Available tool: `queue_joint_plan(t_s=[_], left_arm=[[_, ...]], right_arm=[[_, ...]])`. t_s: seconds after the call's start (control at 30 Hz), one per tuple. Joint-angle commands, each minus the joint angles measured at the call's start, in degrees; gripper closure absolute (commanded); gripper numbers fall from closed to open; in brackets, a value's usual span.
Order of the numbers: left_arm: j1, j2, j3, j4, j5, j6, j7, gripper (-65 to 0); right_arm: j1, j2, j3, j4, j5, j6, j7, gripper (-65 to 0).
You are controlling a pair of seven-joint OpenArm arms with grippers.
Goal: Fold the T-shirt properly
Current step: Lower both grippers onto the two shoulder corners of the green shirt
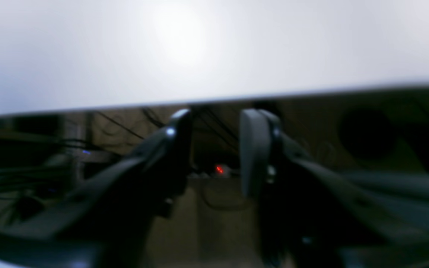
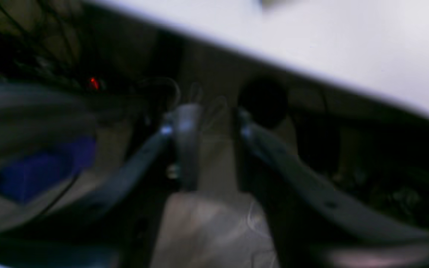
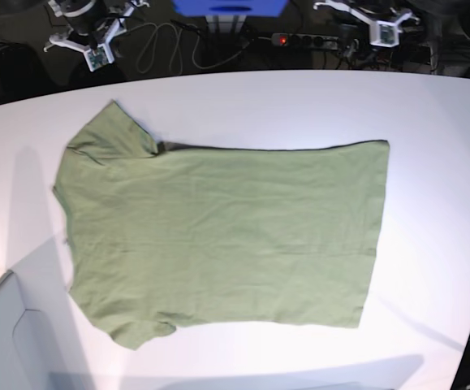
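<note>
The plain olive-green, short-sleeved cotton T-shirt (image 3: 218,236) lies spread flat and slightly wrinkled on the white tabletop (image 3: 437,122), filling its centre: collar and sleeves toward nine o'clock in the base view, hem toward three o'clock, one sleeve pointing to eleven o'clock and the other to seven o'clock. I judge the folding not yet begun; no sleeve or side is turned over, so every fold is left to make. My two arms sit beyond the table's far edge, apart from the cloth, my left arm (image 3: 377,28) at one o'clock and my right arm (image 3: 88,36) at eleven o'clock of the base view. In the left wrist view my left gripper (image 1: 216,149) shows its dark fingers (image 1: 253,149) spread with a clear gap between them, pinching nothing, the table edge just above them at twelve o'clock. In the blurred right wrist view my right gripper (image 2: 209,130) likewise shows fingers (image 2: 186,126) parted on a narrower gap, with only floor visible between them and nothing held or touched.
</note>
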Motion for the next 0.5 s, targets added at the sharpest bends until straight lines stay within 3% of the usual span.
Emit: queue_joint_plan(t_s=[0.0,0.07,0.2,0.47], left_arm=[[0.61,-0.99,-0.90,0.96,-1.61,0.10,-1.39,-27.0],[-1.50,-2.57,-2.74,0.87,-5.83,0.10,-1.39,-26.9],[-7.13,-4.24,-6.17,-2.03,-13.04,0.10,-1.30,-27.2],[-17.42,-4.24,-8.98,-8.80,-15.59,0.10,-1.30,-27.4]], right_arm=[[0.45,0.43,0.18,0.51,-0.15,0.49,0.34,-22.1],[2.21,0.43,0.01,0.51,-0.15,0.49,0.25,-27.6],[6.87,0.17,-1.49,0.42,-0.06,0.49,-0.19,-30.5],[9.95,0.08,-3.86,-0.37,-0.06,0.32,-0.19,-32.0]])
